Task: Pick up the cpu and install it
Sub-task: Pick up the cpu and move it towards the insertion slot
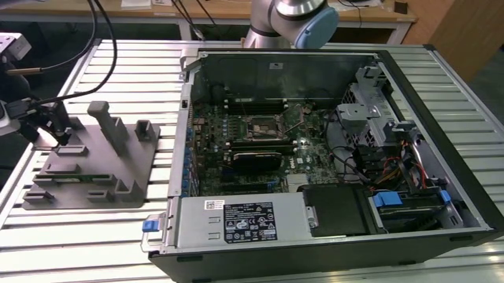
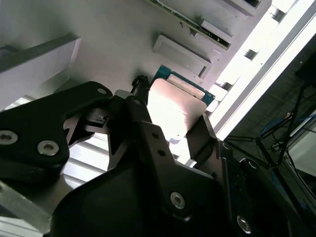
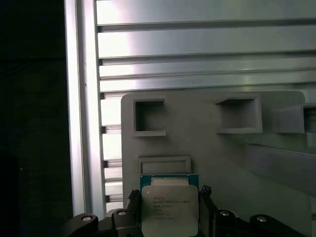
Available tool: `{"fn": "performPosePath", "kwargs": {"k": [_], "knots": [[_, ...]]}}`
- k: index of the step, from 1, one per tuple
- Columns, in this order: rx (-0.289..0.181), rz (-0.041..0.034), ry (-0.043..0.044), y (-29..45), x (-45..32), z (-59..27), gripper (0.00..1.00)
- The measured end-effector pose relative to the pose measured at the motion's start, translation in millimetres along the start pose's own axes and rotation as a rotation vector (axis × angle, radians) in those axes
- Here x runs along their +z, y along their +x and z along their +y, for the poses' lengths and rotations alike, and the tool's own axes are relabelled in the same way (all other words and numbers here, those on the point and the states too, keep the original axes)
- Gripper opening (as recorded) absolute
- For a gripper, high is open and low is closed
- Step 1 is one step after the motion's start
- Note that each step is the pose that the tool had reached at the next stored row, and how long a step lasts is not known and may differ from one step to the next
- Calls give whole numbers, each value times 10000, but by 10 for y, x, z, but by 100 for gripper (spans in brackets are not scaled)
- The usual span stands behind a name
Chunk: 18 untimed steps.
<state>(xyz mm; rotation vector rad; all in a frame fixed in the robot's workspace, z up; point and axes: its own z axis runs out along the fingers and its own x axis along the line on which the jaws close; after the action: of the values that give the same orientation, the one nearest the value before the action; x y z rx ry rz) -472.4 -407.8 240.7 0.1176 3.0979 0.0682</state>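
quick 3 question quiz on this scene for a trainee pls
1. True or false: the cpu is already seated inside the computer case.
2. Multiple choice: where does the grey tray stand in the exterior view? A) at the exterior view's left, outside the case B) at the exterior view's right C) inside the case
3. Short answer: what is the gripper nearest to in both wrist views?

Key
1. False: it is at the gripper, over the grey tray.
2. A
3. The cpu.
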Motion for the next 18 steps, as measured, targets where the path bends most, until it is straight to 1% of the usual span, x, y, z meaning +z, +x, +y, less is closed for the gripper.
{"fn": "performPosePath", "kwargs": {"k": [6, 18], "knots": [[0, 0, 0, -4, -97, 8, 55], [0, 1, 1, -12, -323, 23, 55]]}}
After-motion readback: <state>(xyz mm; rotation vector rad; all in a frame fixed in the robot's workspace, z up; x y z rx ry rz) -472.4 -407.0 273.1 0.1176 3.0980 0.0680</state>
